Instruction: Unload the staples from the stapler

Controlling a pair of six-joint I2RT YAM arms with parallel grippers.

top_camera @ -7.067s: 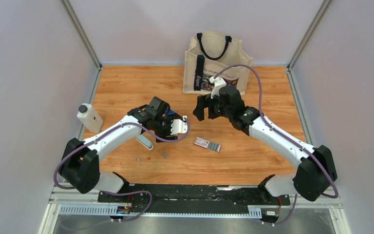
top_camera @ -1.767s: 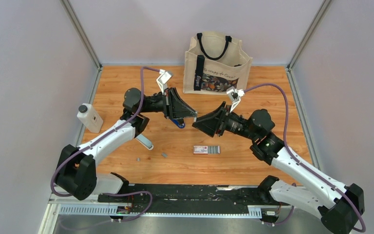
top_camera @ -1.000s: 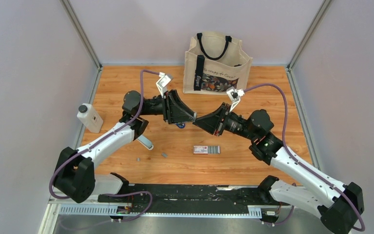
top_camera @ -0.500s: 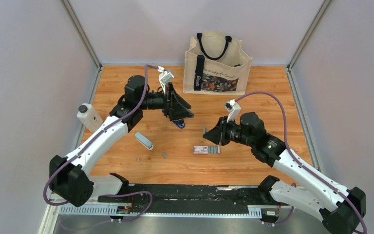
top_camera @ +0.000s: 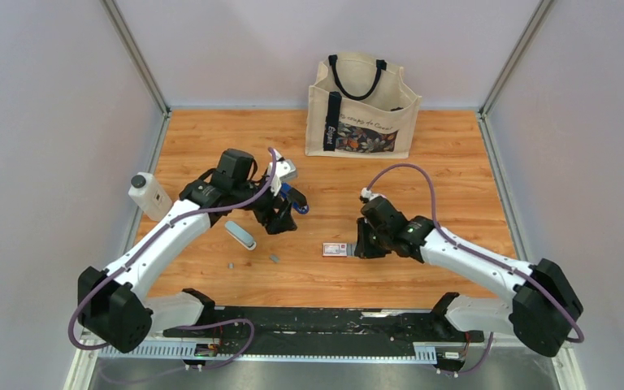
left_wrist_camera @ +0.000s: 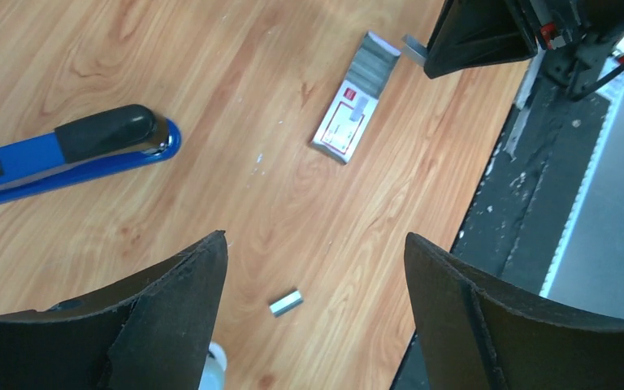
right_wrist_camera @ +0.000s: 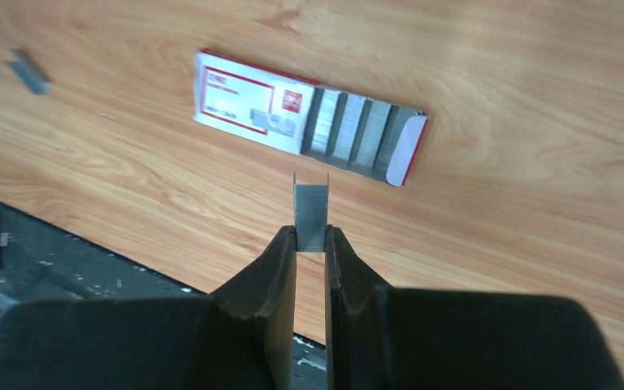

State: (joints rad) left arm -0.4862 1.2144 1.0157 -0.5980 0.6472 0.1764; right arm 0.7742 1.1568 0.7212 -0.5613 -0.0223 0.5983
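**Staples held just short of the box**

The staples (right_wrist_camera: 311,207) sit pinched in the closed right hand (right_wrist_camera: 311,234), their length pointing at the open box (right_wrist_camera: 244,101) just ahead. The stapler (left_wrist_camera: 65,158) lies on the counter (left_wrist_camera: 236,219) left of the box, near the open, empty left hand (left_wrist_camera: 315,240).

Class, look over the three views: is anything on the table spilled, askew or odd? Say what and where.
Short silvery-grey staple scraps lie loose on the wooden table, left of the flat white-and-red box, whose tray is slid open, baring its staple rows. The right gripper pinches a silvery-grey staple strip near that box.
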